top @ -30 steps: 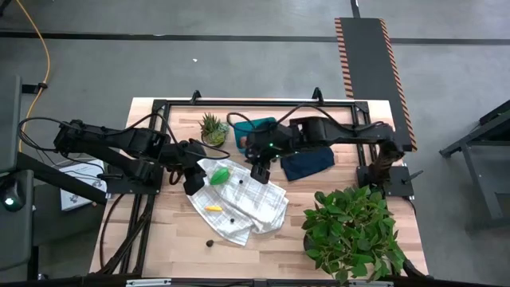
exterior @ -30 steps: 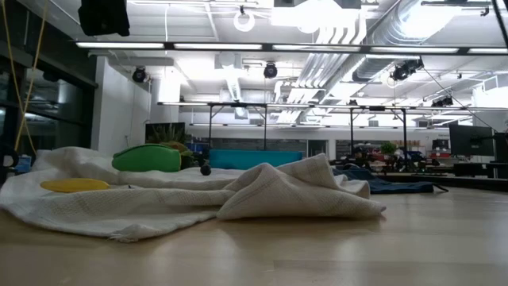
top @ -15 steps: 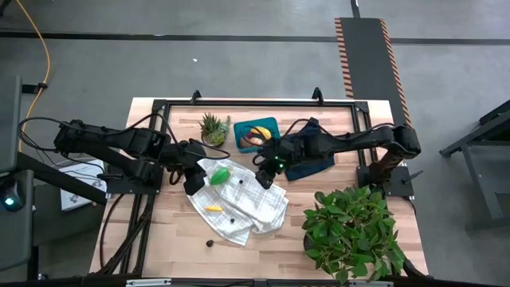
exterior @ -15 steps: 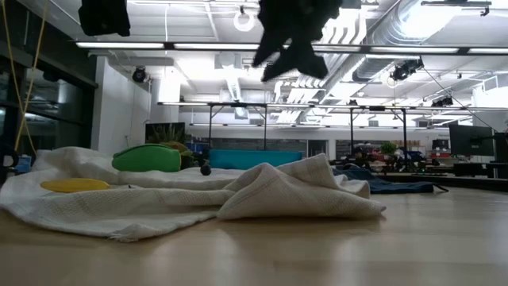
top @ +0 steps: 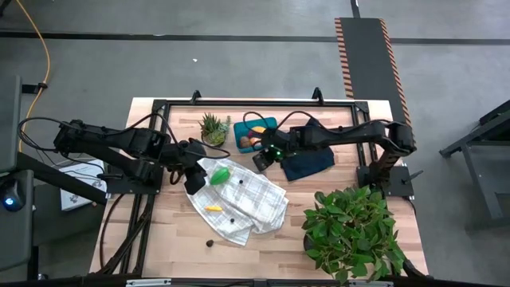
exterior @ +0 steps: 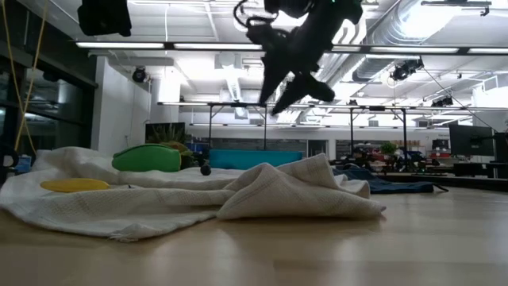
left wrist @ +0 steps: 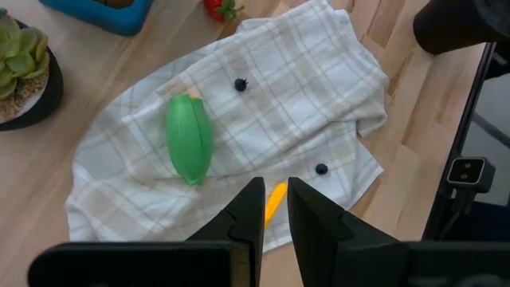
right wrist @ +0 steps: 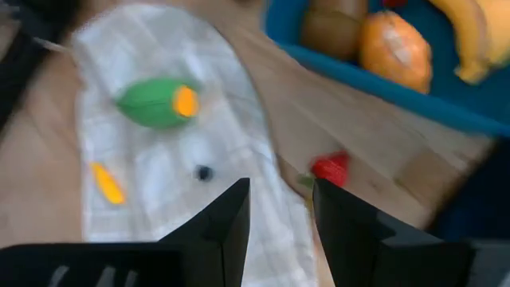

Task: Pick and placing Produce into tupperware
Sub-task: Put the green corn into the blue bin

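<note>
Right gripper [top: 262, 160] hangs above the table beside the tupperware [top: 256, 133], fingers [right wrist: 225, 219] parted with a clear gap and nothing between them. Left gripper [top: 194, 179] hovers over the white cloth's [top: 243, 199] edge, fingers [left wrist: 249, 209] nearly together, empty. On the cloth lie a green piece [left wrist: 190, 149], a small yellow piece [left wrist: 274, 200] and dark berries [left wrist: 241, 84]. Inside the tupperware sit the banana [right wrist: 466, 36] and an orange piece [right wrist: 396, 47]; a red berry [right wrist: 330, 168] lies beside it.

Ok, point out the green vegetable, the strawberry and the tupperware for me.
green vegetable [left wrist: 190, 139], left wrist view, middle of its ribbed body
strawberry [right wrist: 330, 168], right wrist view, centre of the red flesh
tupperware [right wrist: 446, 110], right wrist view, its near blue wall
</note>
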